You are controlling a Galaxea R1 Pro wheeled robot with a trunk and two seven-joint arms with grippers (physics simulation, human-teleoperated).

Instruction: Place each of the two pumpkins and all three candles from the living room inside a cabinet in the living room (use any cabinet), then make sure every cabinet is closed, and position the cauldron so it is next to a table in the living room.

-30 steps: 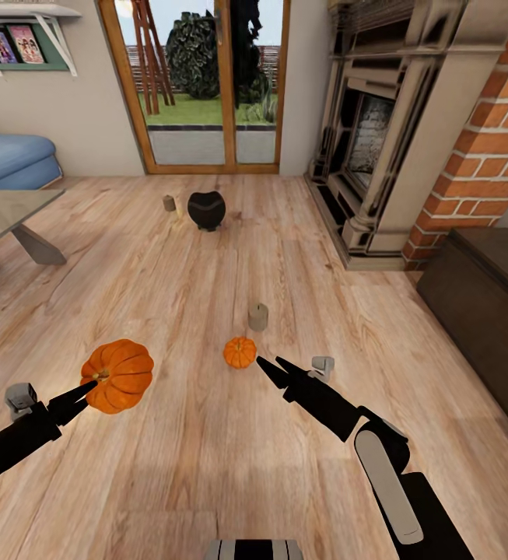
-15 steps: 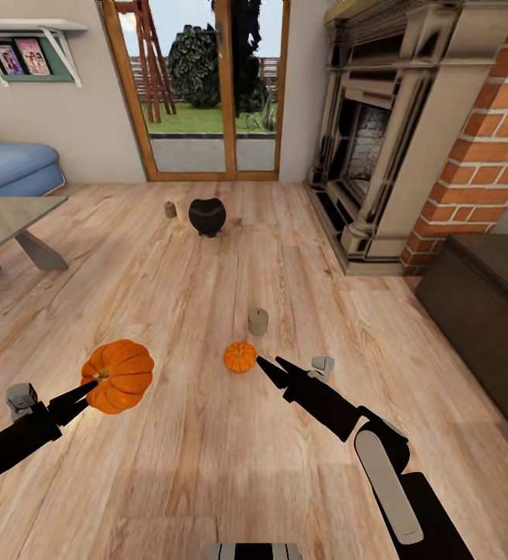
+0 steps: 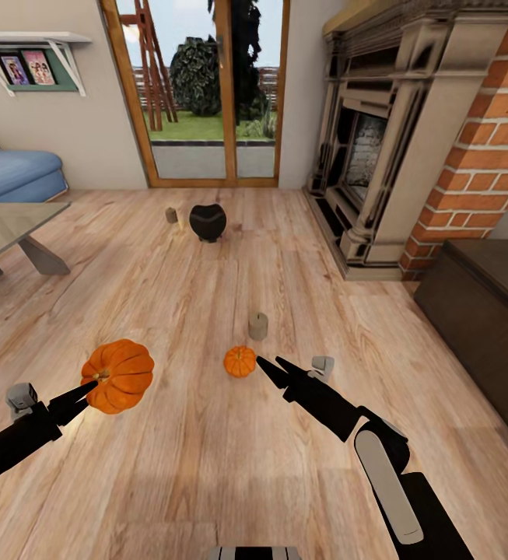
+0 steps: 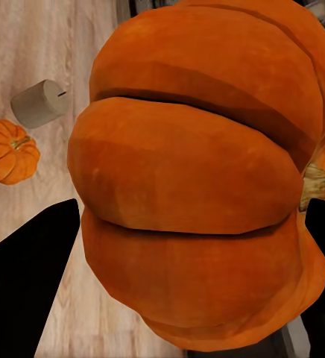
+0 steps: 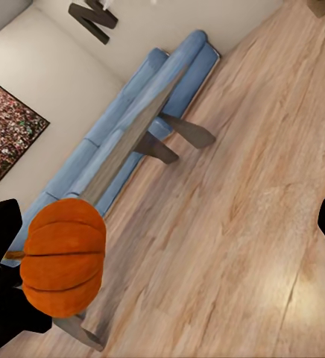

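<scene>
Orange pumpkin (image 3: pixel 118 376) clamped in my left gripper (image 3: pixel 89 387); right gripper (image 3: pixel 268 365) spread, empty, in the air, not near the second pumpkin (image 3: pixel 239 361). I'd straddle its ribs squarely before pinching.

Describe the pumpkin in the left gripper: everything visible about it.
The held pumpkin is bright orange with deep rounded ribs and a matte skin. A short tan-brown stem sticks out sideways toward the arm, so it lies tilted on its side. The left gripper is shut on it at the stem end, holding it above the plank floor, touching nothing else.
</scene>
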